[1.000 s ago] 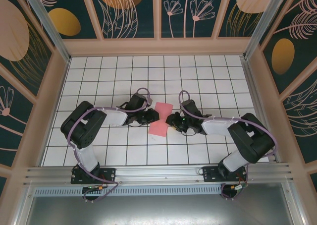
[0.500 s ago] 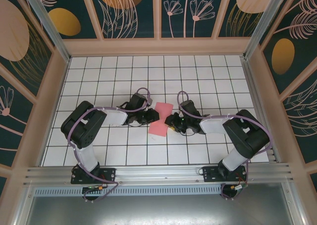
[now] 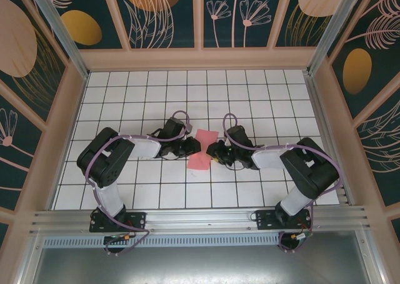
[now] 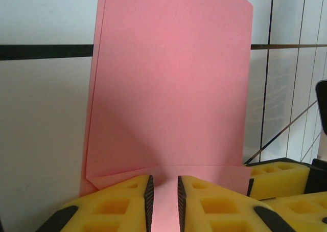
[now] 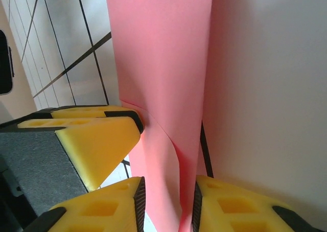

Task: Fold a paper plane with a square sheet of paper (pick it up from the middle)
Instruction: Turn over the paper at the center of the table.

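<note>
The thin square sheet of pink-red paper (image 3: pixel 199 161) is at the centre of the top view, over the white gridded desk (image 3: pixel 125 96), and it is narrowed in the middle where both arms meet it. My left pincer (image 4: pixel 163 193) is part open over the paper. The paper fills the gap between the pads of my right pincer (image 5: pixel 167 204), but it is still closing and does not grip yet. For a clean crease, once both grip, I should move both grips together and not pull them apart, or the paper may tear.
</note>
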